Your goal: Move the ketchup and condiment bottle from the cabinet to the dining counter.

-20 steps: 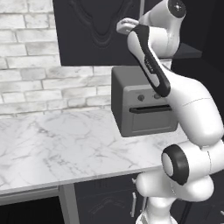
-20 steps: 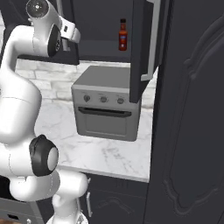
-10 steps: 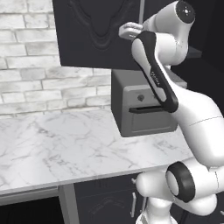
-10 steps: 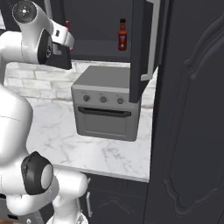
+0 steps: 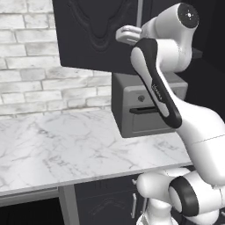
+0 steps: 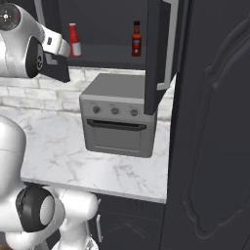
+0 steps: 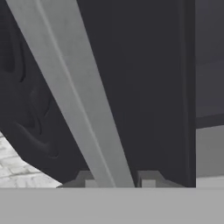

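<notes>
Ketchup (image 6: 74, 40) and condiment bottle (image 6: 136, 39) — upright, well apart, on the open cabinet (image 6: 102, 22) shelf above the toaster oven (image 6: 119, 122). Gripper (image 7: 116, 180) clamped shut on the left door's bar handle (image 7: 74, 100). Risks — handle slipping from the narrow pinch mid-swing, or door left blocking the reach to the ketchup.

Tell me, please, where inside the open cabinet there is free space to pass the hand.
Free shelf lies between the ketchup and the condiment bottle. It is crowded at the left, where the end effector, shut on the door handle, holds the arm before the ketchup.
</notes>
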Controlling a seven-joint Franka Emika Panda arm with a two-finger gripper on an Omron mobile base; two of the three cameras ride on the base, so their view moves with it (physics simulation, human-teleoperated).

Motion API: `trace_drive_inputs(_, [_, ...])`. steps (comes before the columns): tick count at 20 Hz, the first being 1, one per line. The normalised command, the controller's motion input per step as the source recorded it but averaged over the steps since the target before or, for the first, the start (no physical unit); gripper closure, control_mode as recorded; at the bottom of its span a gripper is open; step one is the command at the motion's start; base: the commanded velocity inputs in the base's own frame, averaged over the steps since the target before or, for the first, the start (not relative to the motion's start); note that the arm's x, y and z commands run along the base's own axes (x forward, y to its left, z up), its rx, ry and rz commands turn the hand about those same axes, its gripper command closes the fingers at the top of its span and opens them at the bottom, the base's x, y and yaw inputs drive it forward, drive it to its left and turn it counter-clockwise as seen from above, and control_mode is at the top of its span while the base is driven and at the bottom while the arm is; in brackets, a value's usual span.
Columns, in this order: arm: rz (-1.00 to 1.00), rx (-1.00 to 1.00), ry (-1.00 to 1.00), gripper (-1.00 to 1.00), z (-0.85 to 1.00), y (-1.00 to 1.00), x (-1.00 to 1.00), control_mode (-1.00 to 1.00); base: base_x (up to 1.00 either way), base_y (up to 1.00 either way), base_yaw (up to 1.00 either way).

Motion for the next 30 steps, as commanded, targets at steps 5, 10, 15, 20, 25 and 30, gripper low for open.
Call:
trace_drive_inputs(5, [0.02,0.06,0.00,1.00,0.00,0.44,-0.54,-1.00,0.00,0.00,0.00])
trace_drive_inputs(10, [0.00,0.07,0.00,1.00,0.00,0.48,-0.49,-1.00,0.00,0.00,0.00])
trace_drive_inputs(15, [0.02,0.06,0.00,-1.00,-0.04,0.53,-0.44,-1.00,0.00,0.00,0.00])
trace_drive_inputs(20, [0.01,0.07,0.02,-1.00,-0.04,0.11,-0.25,-1.00,0.00,0.00,0.00])
trace_drive_inputs(25, [-0.01,0.14,0.04,-1.00,-0.01,-0.44,-0.38,-1.00,0.00,0.00,0.00])
trace_drive_inputs(30, [-0.10,0.23,0.01,-1.00,0.04,-0.56,-0.59,-1.00,0.00,0.00,0.00])
